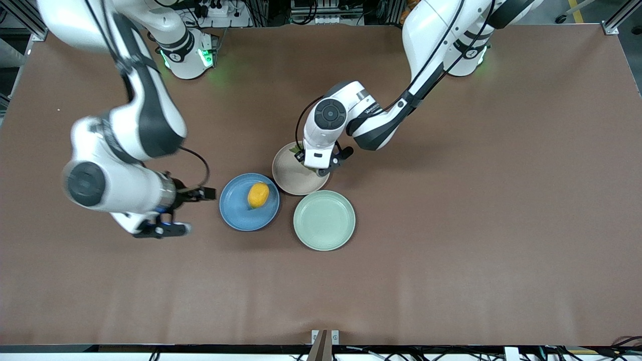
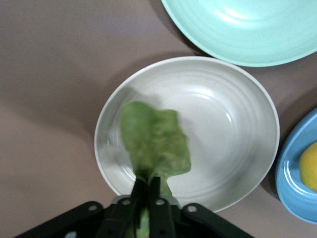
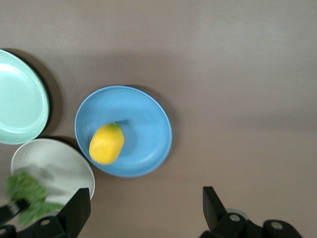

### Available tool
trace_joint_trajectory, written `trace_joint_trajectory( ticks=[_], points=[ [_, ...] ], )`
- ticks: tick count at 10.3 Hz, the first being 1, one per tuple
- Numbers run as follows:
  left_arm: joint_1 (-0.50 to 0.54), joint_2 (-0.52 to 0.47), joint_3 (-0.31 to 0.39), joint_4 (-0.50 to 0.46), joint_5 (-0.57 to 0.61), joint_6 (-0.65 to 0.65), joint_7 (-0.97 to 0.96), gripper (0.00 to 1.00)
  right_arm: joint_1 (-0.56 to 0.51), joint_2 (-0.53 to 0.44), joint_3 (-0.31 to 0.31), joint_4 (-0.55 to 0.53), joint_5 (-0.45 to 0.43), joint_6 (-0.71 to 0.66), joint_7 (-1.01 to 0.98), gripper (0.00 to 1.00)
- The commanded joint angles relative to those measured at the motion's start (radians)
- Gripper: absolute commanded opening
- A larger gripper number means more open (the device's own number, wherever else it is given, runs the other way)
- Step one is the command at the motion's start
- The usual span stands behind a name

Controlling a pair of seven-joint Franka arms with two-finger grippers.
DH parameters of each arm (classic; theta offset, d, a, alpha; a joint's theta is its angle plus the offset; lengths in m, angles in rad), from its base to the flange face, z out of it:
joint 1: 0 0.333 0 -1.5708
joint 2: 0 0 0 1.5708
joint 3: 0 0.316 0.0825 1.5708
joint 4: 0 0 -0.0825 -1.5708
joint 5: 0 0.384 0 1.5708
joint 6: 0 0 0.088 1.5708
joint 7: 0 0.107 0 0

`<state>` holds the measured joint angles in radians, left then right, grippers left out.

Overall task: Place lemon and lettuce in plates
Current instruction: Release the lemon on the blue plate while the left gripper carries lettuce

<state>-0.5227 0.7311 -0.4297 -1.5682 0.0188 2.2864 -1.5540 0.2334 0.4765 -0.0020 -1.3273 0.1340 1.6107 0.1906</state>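
The lemon [image 1: 258, 195] lies in the blue plate [image 1: 235, 210], and shows in the right wrist view [image 3: 106, 144] on that plate [image 3: 146, 124]. My left gripper [image 1: 321, 168] is over the beige-pink plate [image 1: 291, 178], at the edge toward the arms' bases. It is shut [image 2: 147, 186] on the stem end of the lettuce [image 2: 156, 144], whose leaf hangs over the plate [image 2: 233, 148]. My right gripper [image 1: 161, 224] is open and empty [image 3: 146, 208], over bare table beside the blue plate, toward the right arm's end.
A pale mint-green plate [image 1: 324, 220] sits empty, nearer the front camera than the beige-pink plate and almost touching it. The three plates cluster mid-table. Brown tabletop [image 1: 476, 225] lies all round them.
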Motion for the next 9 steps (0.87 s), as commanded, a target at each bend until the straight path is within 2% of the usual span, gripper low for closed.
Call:
trace_joint_trajectory(
  ticks=[1,3,6,9],
  points=[
    [0.01,0.001,0.009,0.039,-0.003,0.002,0.069,1.0,-0.066,-0.114,0.008,-0.02,-0.013,-0.09,0.001,1.0],
    [0.061,-0.04,0.008,0.06,0.015,-0.005,0.135,1.0,-0.132,-0.174,0.01,-0.02,-0.016,-0.142,-0.052,1.0],
    [0.145,-0.129,0.008,0.059,0.02,-0.085,0.392,1.0,-0.181,-0.258,0.008,-0.021,-0.05,-0.199,-0.079,1.0],
    [0.295,-0.228,-0.001,0.062,0.01,-0.227,0.651,1.0,-0.187,-0.309,0.016,-0.03,-0.08,-0.199,-0.079,1.0]
  ],
)
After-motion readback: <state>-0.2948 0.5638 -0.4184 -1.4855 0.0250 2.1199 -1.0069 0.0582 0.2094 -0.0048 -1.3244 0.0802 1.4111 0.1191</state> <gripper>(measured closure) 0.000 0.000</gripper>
